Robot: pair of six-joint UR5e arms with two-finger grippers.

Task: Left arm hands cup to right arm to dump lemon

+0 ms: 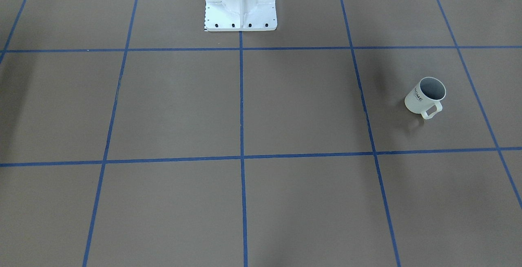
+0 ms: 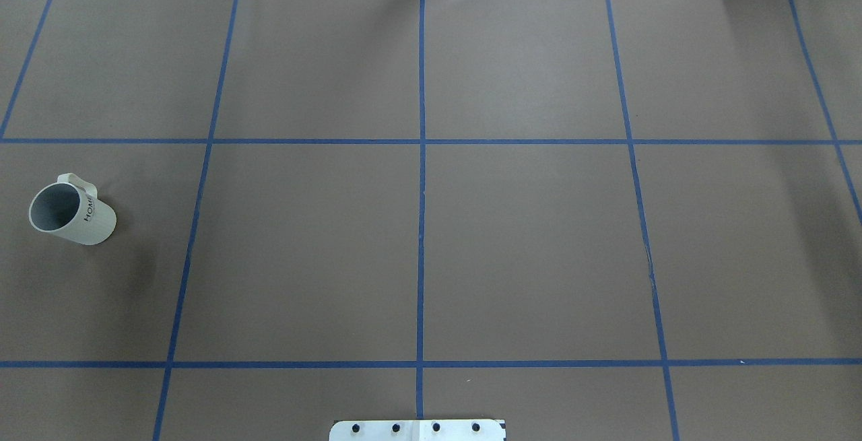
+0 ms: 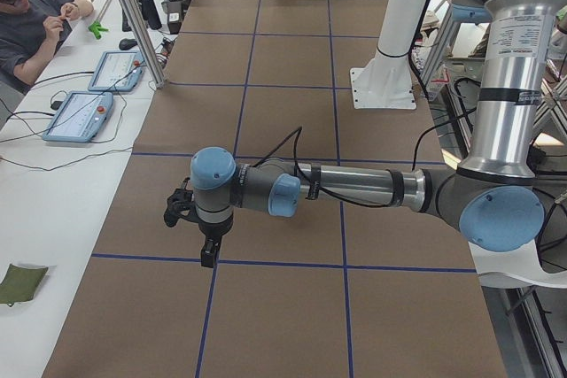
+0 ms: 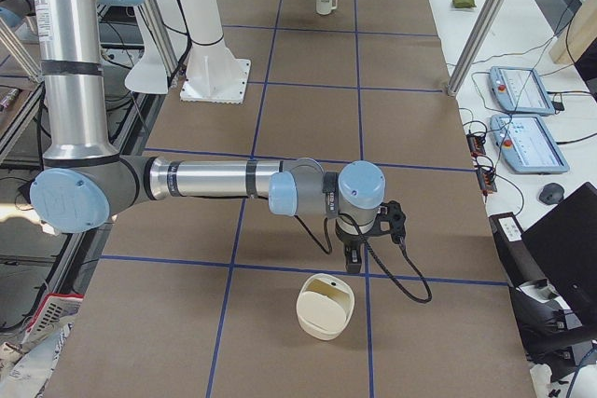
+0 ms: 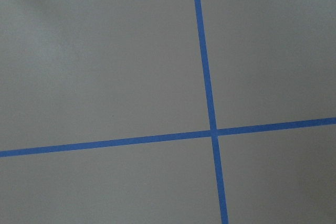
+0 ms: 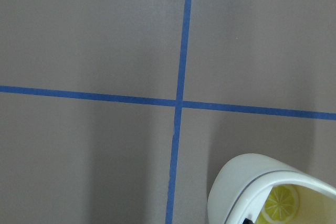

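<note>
I want the left end effector (image 3: 207,257) pinching one side of the cup (image 2: 73,214), leaving room for handover. Its opening I cannot tell.

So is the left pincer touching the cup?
Apart. Overhead view shows the cup alone, bare table all round; the left pincer hangs over bare table in exterior left view.

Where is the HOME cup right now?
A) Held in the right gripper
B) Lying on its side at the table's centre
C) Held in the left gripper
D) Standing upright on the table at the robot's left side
D: in the overhead view the cup stands upright, mouth up, on the table at its left end, with no gripper touching it.
</note>
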